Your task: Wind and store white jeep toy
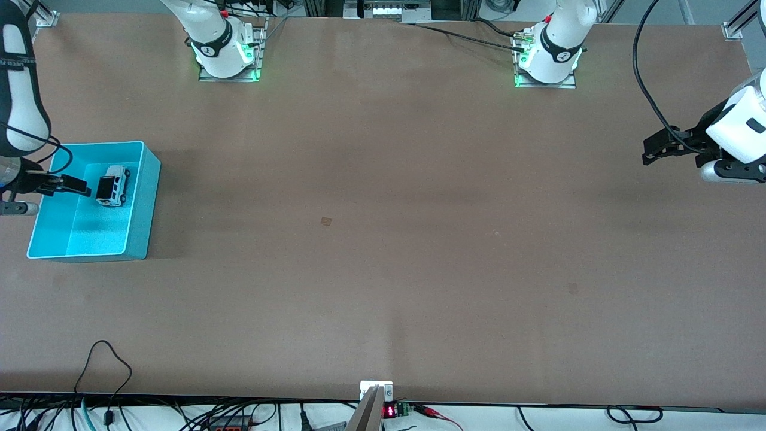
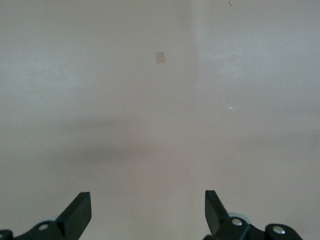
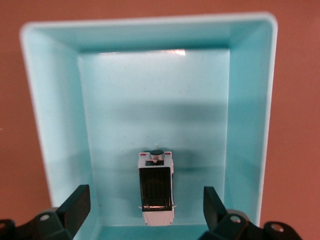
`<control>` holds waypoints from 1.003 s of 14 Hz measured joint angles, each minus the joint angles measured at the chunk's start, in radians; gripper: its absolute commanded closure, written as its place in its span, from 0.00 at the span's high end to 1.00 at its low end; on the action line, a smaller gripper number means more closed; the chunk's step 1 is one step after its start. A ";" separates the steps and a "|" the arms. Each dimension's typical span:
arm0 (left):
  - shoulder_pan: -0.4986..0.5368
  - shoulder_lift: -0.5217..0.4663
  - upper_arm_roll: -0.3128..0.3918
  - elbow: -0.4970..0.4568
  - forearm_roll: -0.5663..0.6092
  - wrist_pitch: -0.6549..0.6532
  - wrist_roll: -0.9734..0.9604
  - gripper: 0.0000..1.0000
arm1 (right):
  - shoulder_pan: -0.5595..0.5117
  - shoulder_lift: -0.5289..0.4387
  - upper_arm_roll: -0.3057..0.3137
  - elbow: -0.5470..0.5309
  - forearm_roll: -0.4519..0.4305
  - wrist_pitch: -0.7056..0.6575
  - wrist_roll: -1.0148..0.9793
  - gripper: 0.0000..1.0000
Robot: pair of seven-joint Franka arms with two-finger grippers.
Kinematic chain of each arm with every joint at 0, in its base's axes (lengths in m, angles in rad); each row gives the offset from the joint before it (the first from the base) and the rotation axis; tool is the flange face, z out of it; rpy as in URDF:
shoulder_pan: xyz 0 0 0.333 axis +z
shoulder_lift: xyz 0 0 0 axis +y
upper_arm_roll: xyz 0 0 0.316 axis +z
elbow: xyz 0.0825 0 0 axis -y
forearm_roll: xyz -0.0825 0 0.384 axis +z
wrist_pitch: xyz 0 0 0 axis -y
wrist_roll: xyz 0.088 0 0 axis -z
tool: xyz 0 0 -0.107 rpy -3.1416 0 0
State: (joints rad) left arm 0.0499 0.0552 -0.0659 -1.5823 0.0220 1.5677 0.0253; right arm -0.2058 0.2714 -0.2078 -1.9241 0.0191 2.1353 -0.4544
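Note:
The white jeep toy (image 1: 112,186), white with a black roof, lies on the floor of the cyan bin (image 1: 139,149) at the right arm's end of the table. In the right wrist view the jeep (image 3: 156,187) sits between my spread fingers, below them. My right gripper (image 1: 76,186) hovers over the bin, open and empty. My left gripper (image 1: 653,151) is open and empty, up over bare table at the left arm's end. Its wrist view shows only tabletop between its fingertips (image 2: 80,210).
A small pale patch (image 1: 325,221) marks the tabletop near the middle. Cables run along the table edge nearest the front camera (image 1: 108,371). A small mount (image 1: 376,392) sits at that edge's middle.

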 measured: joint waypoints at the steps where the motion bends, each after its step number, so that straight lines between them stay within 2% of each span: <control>1: 0.000 0.000 0.000 0.000 0.000 0.000 0.000 1.00 | 0.022 -0.016 0.002 0.019 0.000 -0.028 -0.002 1.00; 6: 0.000 0.000 0.000 0.000 0.000 0.000 0.000 1.00 | 0.162 -0.114 0.007 0.045 0.000 -0.072 -0.001 1.00; 10: 0.000 0.000 0.000 0.000 0.000 -0.001 0.000 1.00 | 0.212 -0.157 0.008 0.045 0.000 -0.083 0.016 1.00; 14: 0.000 -0.003 0.000 0.000 0.000 -0.002 0.000 1.00 | 0.274 -0.204 0.023 0.047 0.000 -0.155 0.168 1.00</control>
State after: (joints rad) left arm 0.0498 0.0518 -0.0658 -1.5821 0.0220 1.5658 0.0251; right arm 0.0680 0.0678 -0.1849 -1.8769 0.0191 1.9806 -0.2862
